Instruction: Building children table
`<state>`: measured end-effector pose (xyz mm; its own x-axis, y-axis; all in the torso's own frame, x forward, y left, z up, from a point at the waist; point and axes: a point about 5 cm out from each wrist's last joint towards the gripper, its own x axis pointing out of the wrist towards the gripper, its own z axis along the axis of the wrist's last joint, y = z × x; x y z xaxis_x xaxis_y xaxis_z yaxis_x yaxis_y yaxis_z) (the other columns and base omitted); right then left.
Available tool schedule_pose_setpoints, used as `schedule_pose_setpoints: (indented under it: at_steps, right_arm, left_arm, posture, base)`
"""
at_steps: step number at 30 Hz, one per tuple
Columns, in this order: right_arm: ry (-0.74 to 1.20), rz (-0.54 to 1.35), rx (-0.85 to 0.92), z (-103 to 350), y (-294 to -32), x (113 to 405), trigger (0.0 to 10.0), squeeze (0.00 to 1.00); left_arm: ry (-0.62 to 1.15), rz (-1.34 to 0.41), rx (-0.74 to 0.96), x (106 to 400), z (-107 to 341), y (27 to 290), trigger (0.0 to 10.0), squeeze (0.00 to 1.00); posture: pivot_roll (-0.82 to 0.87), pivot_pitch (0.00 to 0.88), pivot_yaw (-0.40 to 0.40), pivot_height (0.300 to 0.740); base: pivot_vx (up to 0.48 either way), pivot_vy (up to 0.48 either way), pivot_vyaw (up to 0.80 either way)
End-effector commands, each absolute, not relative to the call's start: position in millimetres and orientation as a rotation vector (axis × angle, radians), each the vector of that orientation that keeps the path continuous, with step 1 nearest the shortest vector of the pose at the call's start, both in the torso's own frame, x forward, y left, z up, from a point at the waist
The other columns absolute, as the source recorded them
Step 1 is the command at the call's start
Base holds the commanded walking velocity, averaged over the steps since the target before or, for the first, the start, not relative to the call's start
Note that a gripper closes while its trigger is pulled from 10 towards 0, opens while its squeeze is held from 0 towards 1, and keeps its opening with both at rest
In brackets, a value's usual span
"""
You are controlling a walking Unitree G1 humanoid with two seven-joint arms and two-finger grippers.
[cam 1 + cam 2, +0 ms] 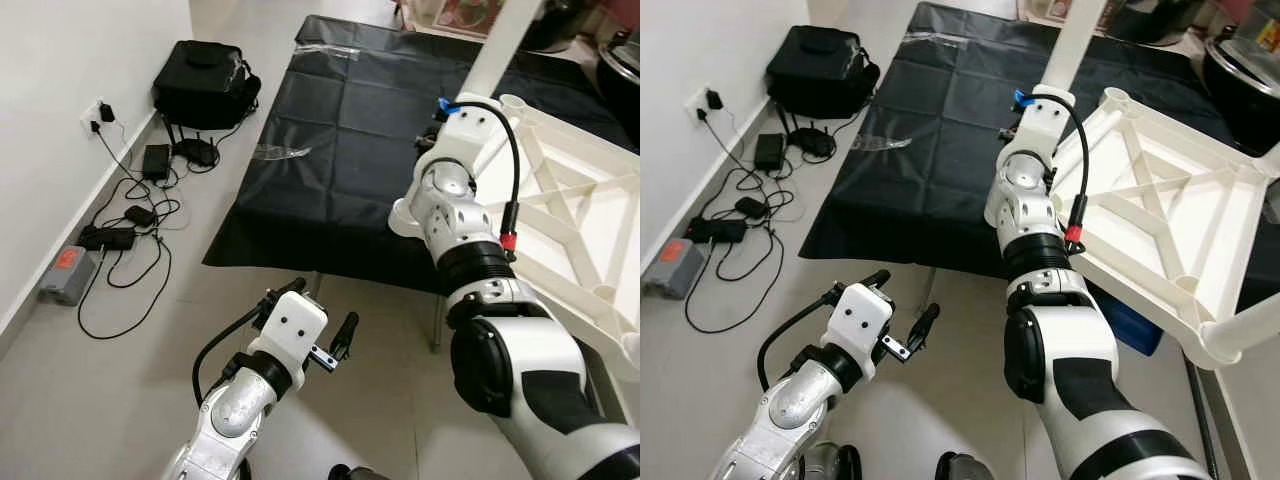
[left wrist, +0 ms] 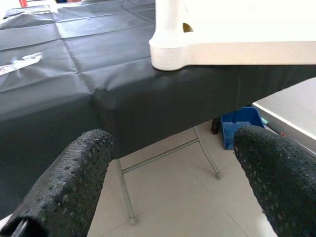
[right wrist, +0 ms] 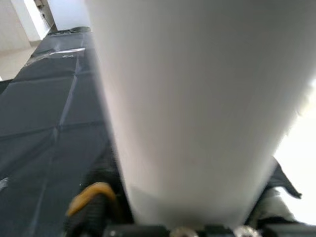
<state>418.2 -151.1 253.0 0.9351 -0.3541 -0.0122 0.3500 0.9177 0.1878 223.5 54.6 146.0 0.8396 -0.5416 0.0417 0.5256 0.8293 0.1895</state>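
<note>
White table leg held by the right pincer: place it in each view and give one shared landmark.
Left eye view: white table leg, upper right, rising from the right pincer.
Right eye view: top centre.
Left wrist view: top, standing in the tabletop's corner socket.
Right wrist view: close up, centre.
Shared landmark: black cloth.
</note>
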Motion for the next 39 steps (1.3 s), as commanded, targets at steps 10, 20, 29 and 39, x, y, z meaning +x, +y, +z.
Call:
schedule_pose_setpoints:
  at_steps: [10, 20, 29, 39]
  right_arm:
    - [-0.019, -0.413, 0.189, 254.8, -147.4, 416.2, 10.0, 0.0]
    - [0.047, -0.273, 0.133, 225.8, -143.8, 398.3, 10.0, 0.0]
    - [0.021, -0.392, 0.064, 208.6, -174.6, 374.5, 10.0, 0.0]
    - [-0.05, 0.106, 0.041, 193.7, -162.5, 337.6, 10.0, 0.0]
  left_arm:
    - [-0.073, -0.58, 0.173, 221.6, 140.0, 50.9, 10.0, 0.0]
    - [-0.067, -0.585, 0.161, 221.1, 138.7, 50.7, 10.0, 0.0]
    - [-0.069, -0.588, 0.169, 222.3, 139.4, 51.2, 10.0, 0.0]
    - [-0.067, -0.587, 0.171, 224.3, 138.5, 53.2, 10.0, 0.0]
  posture:
    - [0.11, 0.115, -0.129, 0.74]
    - [0.1, 0.109, -0.126, 0.74]
    - [0.1, 0.118, -0.124, 0.74]
    - [0.09, 0.121, -0.11, 0.74]
  base:
    - [0.0, 0.0, 0.0]
    - [0.0, 0.0, 0.0]
    - [0.0, 0.0, 0.0]
    - [0.0, 0.0, 0.0]
